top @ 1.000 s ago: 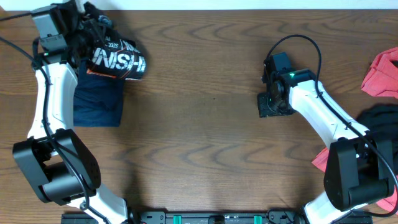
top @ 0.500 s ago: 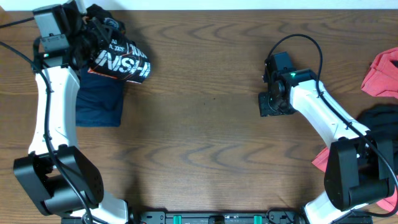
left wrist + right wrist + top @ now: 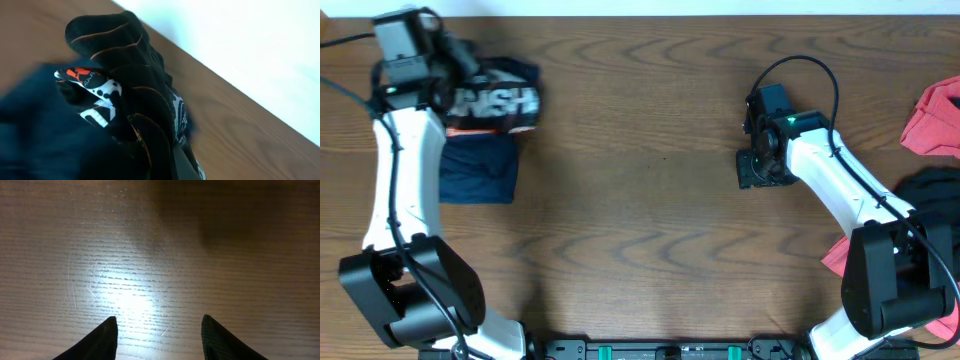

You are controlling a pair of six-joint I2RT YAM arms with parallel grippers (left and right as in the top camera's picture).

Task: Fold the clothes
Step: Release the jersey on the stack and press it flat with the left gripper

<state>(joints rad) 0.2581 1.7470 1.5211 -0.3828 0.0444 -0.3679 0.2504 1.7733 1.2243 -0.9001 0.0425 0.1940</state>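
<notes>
The black jersey [image 3: 498, 100] with orange lines and white lettering is bunched at the far left of the table. It hangs in the air over the far end of a folded navy piece [image 3: 480, 170]. My left gripper [image 3: 452, 85] is shut on the jersey's left end. In the left wrist view the jersey [image 3: 130, 85] fills the middle, the navy piece [image 3: 30, 130] is at the left, and cloth hides my fingertips. My right gripper [image 3: 757, 170] is open and empty, low over bare wood [image 3: 157, 320].
A coral-red garment [image 3: 935, 115] lies at the right edge. A plain black piece [image 3: 930, 190] lies below it, and another coral piece [image 3: 835, 255] shows by the right arm's base. The table's far edge runs just behind the left gripper.
The left gripper has drawn the jersey bundle left and down; it now hangs in the air above the navy piece's far end. The right arm has not moved.
</notes>
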